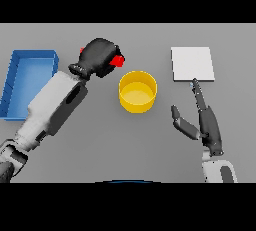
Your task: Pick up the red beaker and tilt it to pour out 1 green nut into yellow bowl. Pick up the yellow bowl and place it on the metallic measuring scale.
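Head view:

- Red beaker (117, 60): mostly hidden, clenched inside left hand (100, 56); only red patches visible at hand's right edge and near its top left. Held up and left of yellow bowl (137, 91), close beside rim but not over opening. Tilt angle not readable through fingers.
- Yellow bowl: upright on grey table (150, 145), centre of scene. Interior plain yellow; no green nut visible inside, and none visible anywhere else.
- Metallic measuring scale (193, 64): pale square plate, right of bowl and apart from it, nothing resting on top.
- Right hand (202, 117): released, fingers straight, thumb spread to left. Longest fingertip reaching near front edge of scale; holding nothing.
- Blue tray (14, 82): far left edge of table, beside left forearm, not involved in task.

Task status, judged from above:

- Done: beaker grasped and carried toward bowl.
- In hand: positioning beaker mouth over bowl ahead of pour.
- Left: tilt to release one nut; confirm nut in bowl; grasp bowl; set bowl on scale.
- Roughly first quarter complete; pour not yet evident, bowl not yet moved.
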`<state>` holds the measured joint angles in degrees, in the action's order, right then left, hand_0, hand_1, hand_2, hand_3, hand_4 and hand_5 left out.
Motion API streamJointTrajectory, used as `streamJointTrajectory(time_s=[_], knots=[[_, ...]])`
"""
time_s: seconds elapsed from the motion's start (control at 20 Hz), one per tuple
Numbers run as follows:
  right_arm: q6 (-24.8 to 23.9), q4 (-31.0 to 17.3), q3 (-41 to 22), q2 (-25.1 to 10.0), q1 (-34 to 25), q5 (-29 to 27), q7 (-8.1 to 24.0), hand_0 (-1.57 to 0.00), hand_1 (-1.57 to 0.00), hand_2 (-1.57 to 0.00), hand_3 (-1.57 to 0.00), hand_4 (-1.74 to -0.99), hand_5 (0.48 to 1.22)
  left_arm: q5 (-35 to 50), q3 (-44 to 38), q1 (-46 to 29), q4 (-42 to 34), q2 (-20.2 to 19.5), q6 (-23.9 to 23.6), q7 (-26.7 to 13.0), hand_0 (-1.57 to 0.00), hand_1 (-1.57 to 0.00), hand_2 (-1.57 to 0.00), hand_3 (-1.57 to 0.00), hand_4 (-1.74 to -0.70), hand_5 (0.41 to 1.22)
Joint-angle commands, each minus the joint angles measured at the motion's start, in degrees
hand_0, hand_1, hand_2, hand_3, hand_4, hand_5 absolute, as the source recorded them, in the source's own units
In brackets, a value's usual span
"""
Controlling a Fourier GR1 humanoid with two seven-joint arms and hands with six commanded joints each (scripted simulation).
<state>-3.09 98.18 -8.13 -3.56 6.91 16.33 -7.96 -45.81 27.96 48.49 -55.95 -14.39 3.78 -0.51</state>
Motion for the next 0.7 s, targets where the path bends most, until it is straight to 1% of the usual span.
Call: streamJointTrajectory(time_s=[0.0,0.05,0.1,0.2,0.25,0.3,0.4,0.45,0.55,0.6,0.65], knots=[[-0.16,-0.12,-0.04,0.16,0.11,0.11,0.0,0.0,0.0,0.0,0.0,-1.068,0.689,-1.8,2.25,1.48,0.52,-0.63,2.08,0.86,-1.57,-1.57,-1.57,-1.57,-1.74,1.199],[-0.35,-0.07,-0.25,0.21,0.15,0.49,-0.51,0.0,0.0,0.0,0.0,-1.07,0.686,-3.43,4.01,3.1,1.29,-1.07,4.03,0.83,-1.57,-1.57,-1.57,-1.57,-1.69,1.203],[-0.49,-0.37,-0.39,0.5,-0.5,0.7,0.0,0.0,0.0,0.0,0.0,-1.066,0.684,-5.01,5.83,4.76,2.96,-0.45,5.79,-0.03,-1.57,-1.57,-1.57,-1.57,-1.65,1.207],[0.13,-0.24,0.13,0.47,-0.99,-0.66,0.13,0.0,0.0,0.0,0.0,-1.063,0.681,-7.82,9.32,7.27,5.26,-0.42,8.05,1.07,-1.57,-1.57,-1.57,-1.57,-1.58,1.212],[0.38,-0.7,0.06,0.74,-0.85,-0.97,0.63,0.0,0.0,0.0,0.0,-1.06,0.675,-8.75,10.7,8.55,6.21,-0.52,9.76,1.01,-1.57,-1.57,-1.57,-1.57,-1.61,1.214],[0.72,-0.14,0.32,0.3,-0.07,-1.41,0.17,0.0,0.0,0.0,0.0,-1.057,0.674,-9.62,12.05,9.65,6.92,-0.03,10.72,0.97,-1.57,-1.57,-1.57,-1.57,-1.64,1.215],[0.92,-0.49,0.06,0.34,-0.03,-1.26,0.23,0.0,0.0,0.0,0.0,-1.065,0.676,-11.87,14.73,12.67,9.44,0.36,11.52,2.07,-1.57,-1.57,-1.57,-1.57,-1.67,1.217],[1.01,-0.64,-0.47,0.67,-0.43,-0.89,0.18,0.0,0.0,0.0,0.0,-1.067,0.684,-13.14,16.24,13.82,10.45,0.52,12.0,2.02,-1.57,-1.57,-1.57,-1.57,-1.68,1.218],[0.67,-0.3,-0.32,0.47,0.09,-0.65,-0.61,0.0,0.0,0.0,0.0,-1.069,0.689,-15.85,19.62,15.6,12.53,1.16,12.59,2.28,-1.57,-1.57,-1.57,-1.57,-1.71,1.219],[0.73,-0.3,-0.34,0.68,-0.42,-0.81,0.46,0.0,0.0,0.0,0.0,-1.064,0.69,-16.9,20.97,16.62,13.09,0.88,13.06,2.57,-1.57,-1.57,-1.57,-1.57,-1.71,1.219],[0.89,-0.66,-0.48,0.54,-0.08,-0.63,0.03,0.0,0.0,0.0,0.0,-1.063,0.694,-17.76,22.17,17.29,13.23,0.63,13.43,2.89,-1.57,-1.57,-1.57,-1.57,-1.72,1.22]])
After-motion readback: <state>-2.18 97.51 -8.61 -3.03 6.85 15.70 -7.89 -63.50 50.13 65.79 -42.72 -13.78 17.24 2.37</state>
